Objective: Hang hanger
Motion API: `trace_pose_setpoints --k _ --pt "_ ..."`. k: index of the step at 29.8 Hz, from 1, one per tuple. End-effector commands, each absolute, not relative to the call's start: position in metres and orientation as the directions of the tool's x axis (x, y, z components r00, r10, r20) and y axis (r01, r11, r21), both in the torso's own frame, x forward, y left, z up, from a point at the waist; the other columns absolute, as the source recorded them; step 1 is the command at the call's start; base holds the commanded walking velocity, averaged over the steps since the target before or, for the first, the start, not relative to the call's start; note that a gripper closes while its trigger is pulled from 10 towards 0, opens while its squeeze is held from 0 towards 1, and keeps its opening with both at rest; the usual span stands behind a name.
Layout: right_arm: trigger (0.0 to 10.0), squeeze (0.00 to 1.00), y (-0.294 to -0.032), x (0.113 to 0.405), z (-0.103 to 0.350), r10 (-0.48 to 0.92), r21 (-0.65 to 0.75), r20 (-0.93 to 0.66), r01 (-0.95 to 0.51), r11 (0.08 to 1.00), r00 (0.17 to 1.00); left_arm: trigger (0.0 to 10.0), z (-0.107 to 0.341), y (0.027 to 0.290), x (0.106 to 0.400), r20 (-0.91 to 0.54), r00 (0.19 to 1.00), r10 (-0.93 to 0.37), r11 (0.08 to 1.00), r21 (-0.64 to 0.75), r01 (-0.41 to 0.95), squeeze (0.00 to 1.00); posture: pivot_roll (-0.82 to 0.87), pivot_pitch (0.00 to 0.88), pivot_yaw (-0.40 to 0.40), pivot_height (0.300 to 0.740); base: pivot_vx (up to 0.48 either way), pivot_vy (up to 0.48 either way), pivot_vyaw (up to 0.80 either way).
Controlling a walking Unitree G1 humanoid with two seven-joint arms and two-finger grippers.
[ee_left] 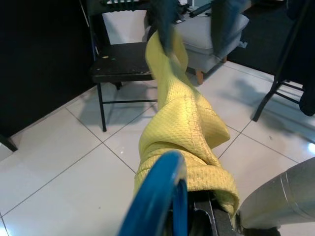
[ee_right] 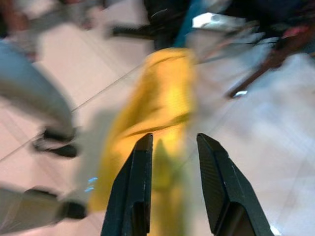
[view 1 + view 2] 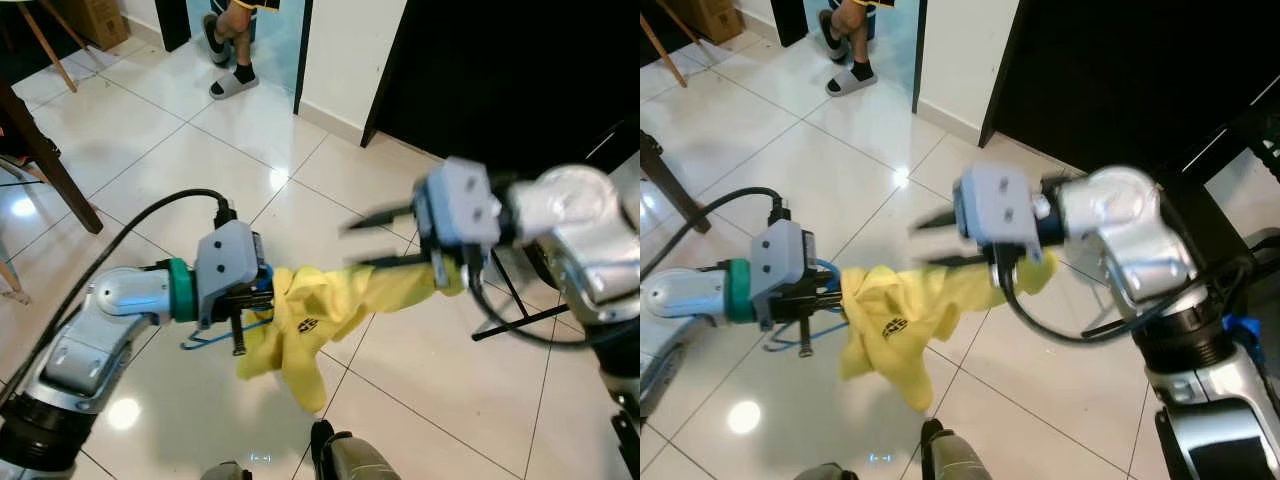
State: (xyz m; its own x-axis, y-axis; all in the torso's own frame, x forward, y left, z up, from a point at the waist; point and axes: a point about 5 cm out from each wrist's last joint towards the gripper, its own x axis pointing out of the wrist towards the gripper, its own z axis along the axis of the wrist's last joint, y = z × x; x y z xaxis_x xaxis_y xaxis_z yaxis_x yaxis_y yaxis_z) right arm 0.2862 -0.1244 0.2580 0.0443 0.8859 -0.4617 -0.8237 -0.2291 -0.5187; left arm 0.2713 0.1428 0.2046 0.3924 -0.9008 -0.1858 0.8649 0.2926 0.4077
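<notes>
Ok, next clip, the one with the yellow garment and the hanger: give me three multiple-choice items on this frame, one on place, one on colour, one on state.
1. Where is the yellow garment?
A. Flat on the floor
B. Stretched in the air between the two grippers
C. Draped over the chair

2. What colour is the hanger at the left gripper?
A. Blue
B. Red
C. White

3. How do the right gripper fingers stand?
A. Shut on the hanger
B. Shut with nothing between them
C. Apart, with nothing between them

Answers: 1 B, the eye views show the cloth running from the left gripper across to the right one, above the tiles. 2 A, a blue hook and wire show by the left gripper. 3 C, the right wrist view shows a gap between the two black fingers with yellow cloth beyond it.
</notes>
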Motion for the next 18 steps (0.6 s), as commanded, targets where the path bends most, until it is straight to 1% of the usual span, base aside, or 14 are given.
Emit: trace_pose_setpoints --k 1,4,8,13,14,18 --pt "10.0 0.0 -0.124 0.281 0.254 0.865 -0.516 -0.502 -0.808 -0.284 0.017 10.0 0.206 0.143 0.267 -0.185 0.365 -0.912 0.268 0.404 0.874 0.0 0.0 0.133 -0.043 0.74 0.0 0.0 0.0" --pt "10.0 0.0 -0.121 0.281 0.243 0.849 -0.504 -0.529 -0.806 -0.311 0.003 10.0 0.209 0.144 0.266 -0.189 0.359 -0.914 0.261 0.407 0.876 0.0 0.0 0.134 -0.043 0.74 0.0 0.0 0.0" --pt "10.0 0.0 -0.114 0.286 0.233 0.855 -0.533 -0.519 -0.791 -0.301 0.025 10.0 0.212 0.143 0.265 -0.189 0.352 -0.917 0.251 0.412 0.876 0.0 0.01 0.135 -0.043 0.74 0.0 0.0 0.0" --pt "10.0 0.0 -0.111 0.293 0.234 0.864 -0.559 -0.5 -0.783 -0.272 0.056 10.0 0.214 0.143 0.263 -0.191 0.341 -0.921 0.24 0.413 0.879 0.0 0.02 0.135 -0.044 0.74 0.0 0.0 0.0" --pt "10.0 0.0 -0.11 0.297 0.238 0.886 -0.552 -0.458 -0.803 -0.226 0.066 10.0 0.213 0.143 0.261 -0.198 0.333 -0.922 0.229 0.415 0.88 0.0 0.02 0.137 -0.046 0.74 0.0 0.0 0.0" --pt "10.0 0.0 -0.11 0.299 0.243 0.9 -0.546 -0.43 -0.814 -0.2 0.067 10.0 0.211 0.143 0.261 -0.204 0.335 -0.92 0.229 0.414 0.881 0.0 0.02 0.138 -0.046 0.74 0.0 0.0 0.0"
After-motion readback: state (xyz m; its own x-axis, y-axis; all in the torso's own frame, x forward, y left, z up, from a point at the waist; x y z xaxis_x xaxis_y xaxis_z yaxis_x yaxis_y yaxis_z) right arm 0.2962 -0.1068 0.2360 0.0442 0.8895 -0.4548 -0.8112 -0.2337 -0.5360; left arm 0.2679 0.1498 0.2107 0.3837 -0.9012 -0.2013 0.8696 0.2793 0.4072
